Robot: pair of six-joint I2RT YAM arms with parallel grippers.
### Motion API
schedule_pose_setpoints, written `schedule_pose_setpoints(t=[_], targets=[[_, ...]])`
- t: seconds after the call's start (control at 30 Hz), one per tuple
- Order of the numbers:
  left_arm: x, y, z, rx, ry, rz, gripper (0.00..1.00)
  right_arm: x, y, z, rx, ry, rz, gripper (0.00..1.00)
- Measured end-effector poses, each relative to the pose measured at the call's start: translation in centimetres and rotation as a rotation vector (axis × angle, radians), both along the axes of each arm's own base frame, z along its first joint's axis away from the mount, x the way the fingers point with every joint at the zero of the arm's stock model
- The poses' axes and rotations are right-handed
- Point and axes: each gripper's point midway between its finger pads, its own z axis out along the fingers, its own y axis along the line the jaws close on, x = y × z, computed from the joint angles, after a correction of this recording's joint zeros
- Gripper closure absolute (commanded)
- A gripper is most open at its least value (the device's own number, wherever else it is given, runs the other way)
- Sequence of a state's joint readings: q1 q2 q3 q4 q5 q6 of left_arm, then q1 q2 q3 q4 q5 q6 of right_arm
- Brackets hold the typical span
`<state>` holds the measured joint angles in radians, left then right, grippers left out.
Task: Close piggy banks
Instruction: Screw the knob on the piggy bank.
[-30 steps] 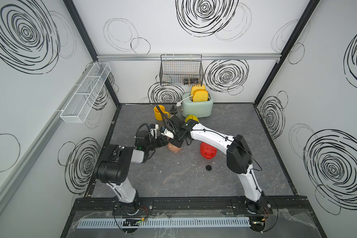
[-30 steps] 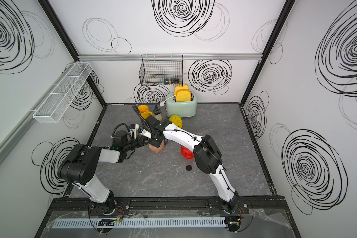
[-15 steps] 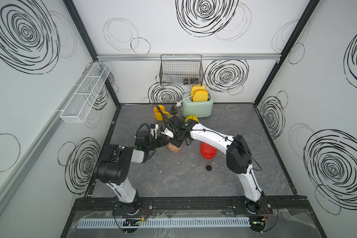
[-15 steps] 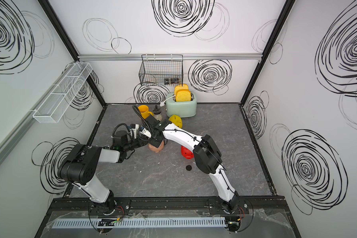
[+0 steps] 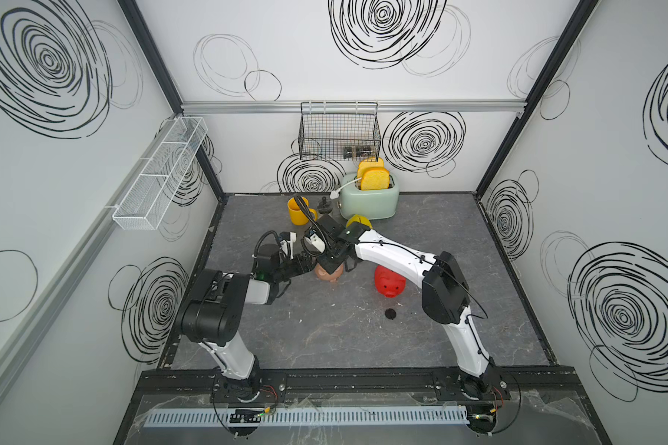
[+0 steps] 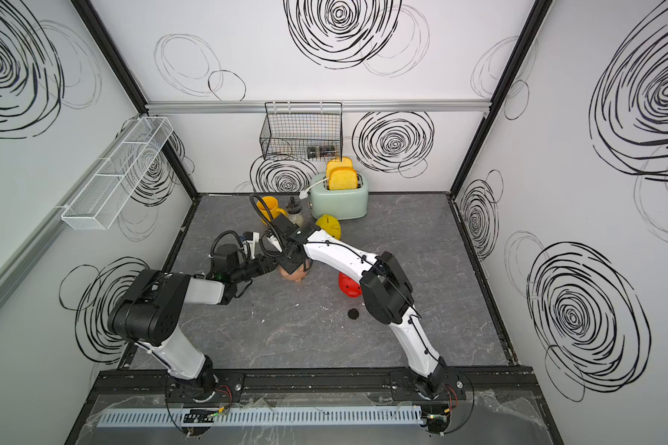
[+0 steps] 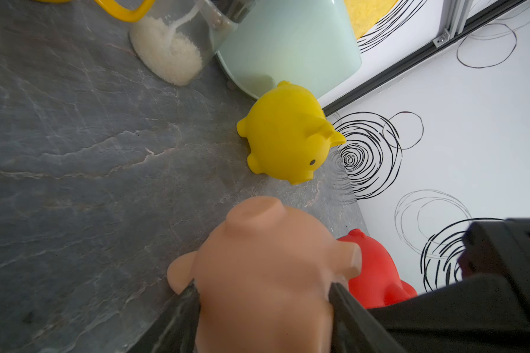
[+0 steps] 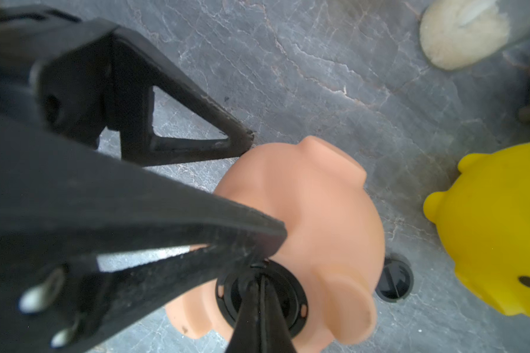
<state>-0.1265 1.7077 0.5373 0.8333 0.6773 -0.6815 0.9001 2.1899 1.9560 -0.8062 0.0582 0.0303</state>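
Note:
My left gripper [image 7: 263, 287] is shut on the pale pink piggy bank [image 7: 266, 269], one finger on each flank, and holds it belly up at the table's middle [image 5: 326, 274]. A black round plug [image 8: 289, 295] sits in its belly hole. My right gripper [image 8: 259, 282] is shut, and its tips press into the plug's centre. The yellow piggy bank [image 5: 357, 221] lies just behind, in front of the toaster. The red piggy bank [image 5: 389, 283] lies to the right, under my right forearm. A second black plug [image 8: 393, 282] lies on the table beside the pink pig.
A loose black plug [image 5: 390, 313] lies in front of the red pig. At the back stand a mint toaster [image 5: 369, 200] with toast, a yellow mug [image 5: 298, 211] and a glass shaker [image 7: 172, 52] of white grains. A wire basket [image 5: 338, 131] hangs on the back wall.

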Motion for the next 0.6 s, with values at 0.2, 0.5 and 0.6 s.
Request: schedule_pose_setpoints(t=[0.2,0.5,0.6], targets=[[0.02,0.02,-0.01,0.000,0.000,0.002,0.31,0.07,0.05,0.07,0.029,0.029,-0.088,1.00],[0.02,0.02,-0.01,0.000,0.000,0.002,0.30,0.11,0.05,0.16,0.081,0.079,-0.239,1.00],[0.02,0.02,-0.01,0.000,0.000,0.002,0.31,0.15,0.03,0.16,0.096,0.096,-0.285,1.00]])
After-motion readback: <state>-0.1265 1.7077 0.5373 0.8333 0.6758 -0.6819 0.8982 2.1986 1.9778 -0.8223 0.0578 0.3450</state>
